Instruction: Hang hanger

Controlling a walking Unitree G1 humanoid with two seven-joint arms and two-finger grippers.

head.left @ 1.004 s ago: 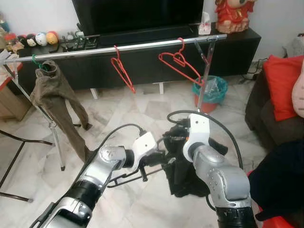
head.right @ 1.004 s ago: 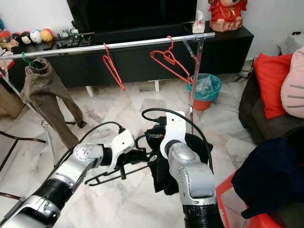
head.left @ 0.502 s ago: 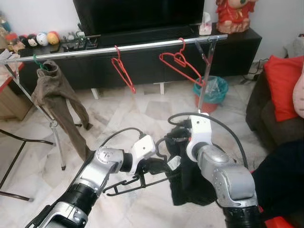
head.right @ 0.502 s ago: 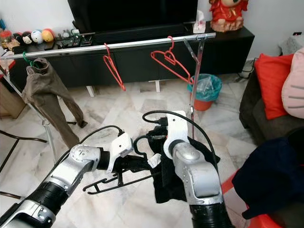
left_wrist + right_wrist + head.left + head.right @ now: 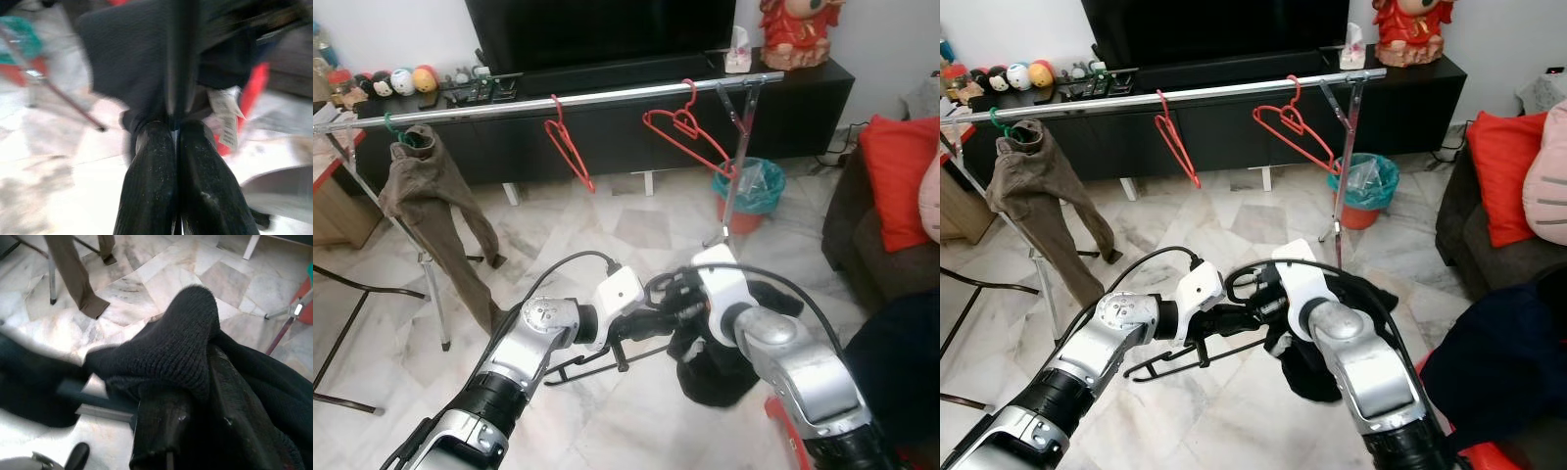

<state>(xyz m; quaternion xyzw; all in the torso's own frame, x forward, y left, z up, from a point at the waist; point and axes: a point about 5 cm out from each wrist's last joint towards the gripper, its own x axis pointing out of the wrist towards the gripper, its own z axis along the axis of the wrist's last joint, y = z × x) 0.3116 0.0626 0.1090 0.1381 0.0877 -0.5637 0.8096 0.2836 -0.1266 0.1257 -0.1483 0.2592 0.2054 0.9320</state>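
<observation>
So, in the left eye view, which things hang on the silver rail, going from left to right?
Brown trousers on a green hanger → single red hanger → another single red hanger.

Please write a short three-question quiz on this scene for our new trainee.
1. True or false: the left gripper is shut on the black hanger.
2. What does the right gripper hold? A) black garment B) teal bin C) red cushion
3. How many red hangers, such as this one, hang on the rail?

Key: 1 true; 2 A; 3 two, the other being.
</observation>
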